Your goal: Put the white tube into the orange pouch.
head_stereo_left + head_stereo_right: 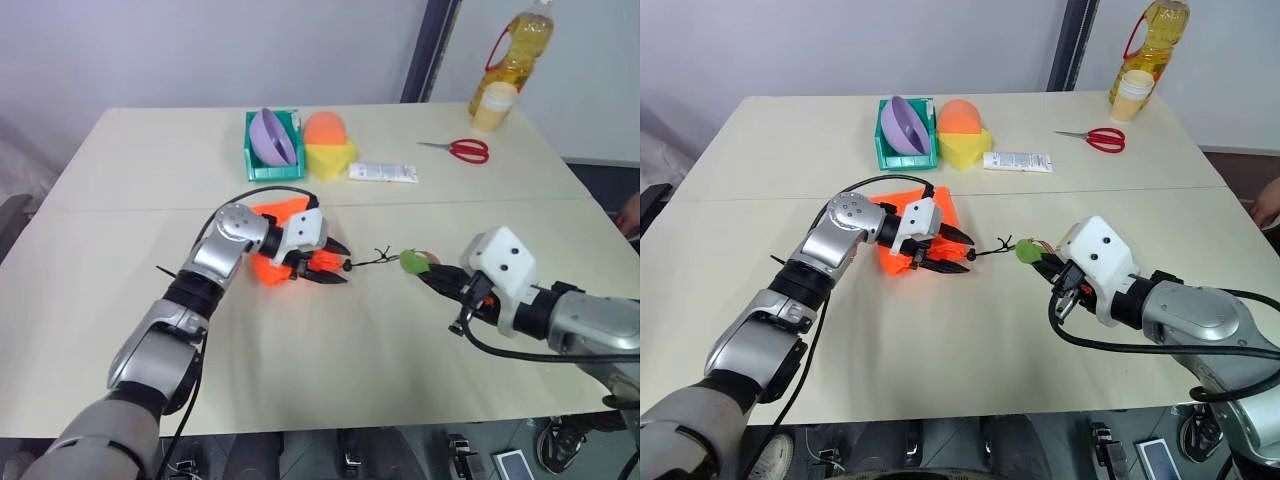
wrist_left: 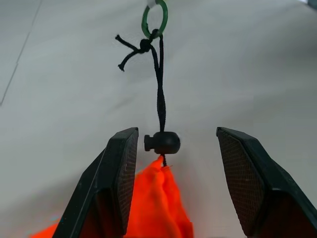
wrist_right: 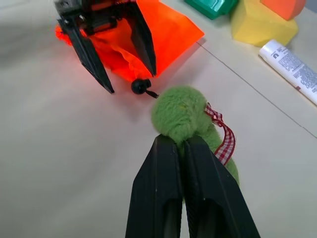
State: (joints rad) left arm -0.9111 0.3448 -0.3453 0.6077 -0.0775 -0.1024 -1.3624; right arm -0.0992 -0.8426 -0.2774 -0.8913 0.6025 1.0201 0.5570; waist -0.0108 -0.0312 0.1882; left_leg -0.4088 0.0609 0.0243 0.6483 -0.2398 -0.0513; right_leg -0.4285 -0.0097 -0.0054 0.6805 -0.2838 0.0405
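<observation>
The orange pouch (image 1: 279, 210) lies flat at mid-table, its gathered mouth toward my right arm. My left gripper (image 2: 176, 131) is open and straddles that mouth, with the black cord stopper (image 2: 163, 143) between its fingers. From the stopper the black drawstring (image 2: 161, 94) runs straight to the fuzzy green tag (image 3: 181, 114). My right gripper (image 3: 181, 141) is shut on the tag's near end, well above the tabletop. The white tube is in view at the back of the table.
At the back of the table stand a teal bin (image 1: 270, 172) holding a purple bowl (image 1: 272, 135), an orange-and-yellow rounded object (image 1: 328, 145) and a long flat tube with grey print (image 1: 383, 172). Red scissors (image 1: 465, 150), an oil bottle (image 1: 520, 50) and a cup (image 1: 494, 105) are far right.
</observation>
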